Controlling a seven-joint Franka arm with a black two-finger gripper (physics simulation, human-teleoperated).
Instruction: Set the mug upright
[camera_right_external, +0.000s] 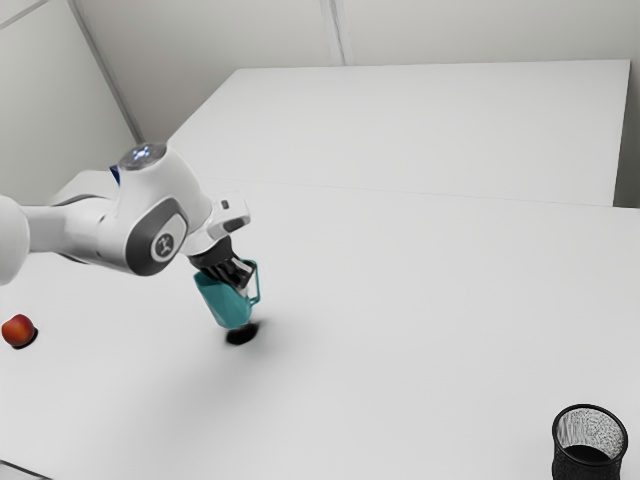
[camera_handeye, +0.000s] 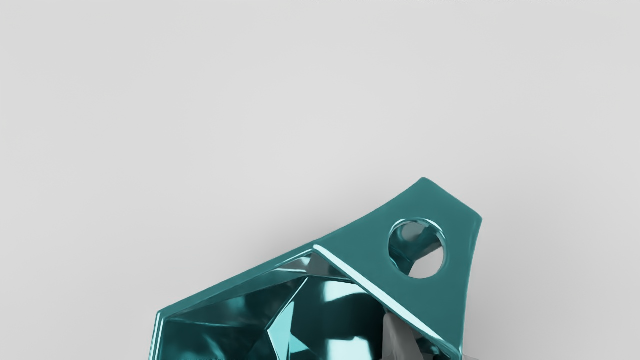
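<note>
- Mug (camera_right_external: 222, 300), teal and glossy with flat-sided facets, sits at our gripper (camera_right_external: 238, 277), over the white table (camera_right_external: 400, 350); it is tilted rather than upright.
- In the exterior view its base points down and a little to the exterior view's right, while its mouth leans up toward the exterior view's left, facing our hand.
- We have the mug's wall pinched beside the handle (camera_handeye: 450, 225): one grey finger (camera_handeye: 397, 337) reaches down inside the mouth, and the other is by the outer side, only a sliver of it visible at the wrist view's edge.
- The handle juts out on the side toward the exterior view's right; from our wrist we look through its round hole and into the mug's shiny, angular interior.
- A small, very dark shadow (camera_right_external: 242, 334) lies on the table right under the base. We cannot tell whether the base touches the tabletop.
- Our arm (camera_right_external: 100, 232) comes in from the exterior view's left, bent down at the wrist above the mug.
- A red-orange peach (camera_right_external: 18, 330) rests on the table near the exterior view's left edge, well apart from the mug.
- A black mesh pen cup (camera_right_external: 588, 445) stands upright toward the exterior view's lower right corner.
</note>
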